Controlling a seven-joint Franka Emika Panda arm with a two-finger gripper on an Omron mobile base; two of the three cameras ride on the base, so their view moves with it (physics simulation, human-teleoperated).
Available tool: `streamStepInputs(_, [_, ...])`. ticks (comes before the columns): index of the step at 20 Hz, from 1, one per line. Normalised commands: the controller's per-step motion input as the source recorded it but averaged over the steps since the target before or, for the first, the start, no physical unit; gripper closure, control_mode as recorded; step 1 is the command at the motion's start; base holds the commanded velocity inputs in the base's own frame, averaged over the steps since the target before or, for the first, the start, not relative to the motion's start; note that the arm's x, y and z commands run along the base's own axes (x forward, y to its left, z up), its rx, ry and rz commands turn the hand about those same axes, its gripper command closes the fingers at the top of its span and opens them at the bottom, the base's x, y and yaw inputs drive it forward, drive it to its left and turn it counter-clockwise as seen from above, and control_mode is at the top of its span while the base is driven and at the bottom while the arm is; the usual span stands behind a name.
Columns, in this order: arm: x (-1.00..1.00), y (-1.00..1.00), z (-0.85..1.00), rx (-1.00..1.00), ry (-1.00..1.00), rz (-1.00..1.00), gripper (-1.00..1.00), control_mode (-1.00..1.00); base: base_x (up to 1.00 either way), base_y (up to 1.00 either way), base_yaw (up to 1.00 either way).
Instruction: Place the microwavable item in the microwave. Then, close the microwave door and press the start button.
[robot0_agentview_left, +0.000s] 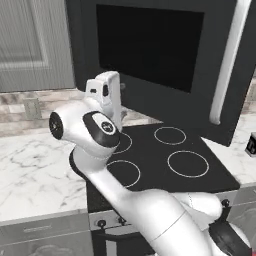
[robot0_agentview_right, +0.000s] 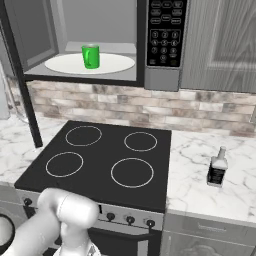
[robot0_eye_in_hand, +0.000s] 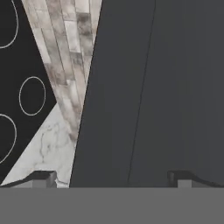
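Now, from the left base view, the microwave door (robot0_agentview_left: 150, 55) stands swung open, wide and black, with a dark glass window. Its long silver bar handle (robot0_agentview_left: 227, 65) runs down the right side. The white arm (robot0_agentview_left: 105, 165) reaches up in front of the door, over the black stove top (robot0_agentview_left: 165, 160) with its white rings. A marble surface (robot0_agentview_left: 35, 170) lies to the left of the stove.

From the right base view, the microwave (robot0_agentview_right: 100, 40) is open. The green mug (robot0_agentview_right: 91, 56) stands upright on the white round plate (robot0_agentview_right: 117, 64) inside it, with its handle to the right. The black keypad panel (robot0_agentview_right: 166, 32) is to the right of the opening. Below is the stove top, and on the marble surface to its right stands a small whitish bottle with a black label (robot0_agentview_right: 217, 170), well apart from the mug.

From the hand view, the pincer (robot0_eye_in_hand: 113, 178) has its two dark tips far apart, with nothing between them. A big dark grey flat face, most likely the door, is right ahead of them. To the left are the brick wall (robot0_eye_in_hand: 65, 57), a bit of marble and the stove rings.
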Motion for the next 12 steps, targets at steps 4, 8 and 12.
streamStepInputs(4, [0.19, -1.00, 0.00, 0.28, 0.00, 0.31, -1.00, -1.00, 0.00, 0.00, 0.00])
streamStepInputs(8, [0.35, -1.00, 0.02, 0.23, 0.00, 0.37, -1.00, -1.00, 0.00, 0.00, 0.00])
streamStepInputs(12, [0.25, -0.69, 0.23, 0.15, -0.04, 0.36, -1.00, -1.00, 0.00, 0.00, 0.00])
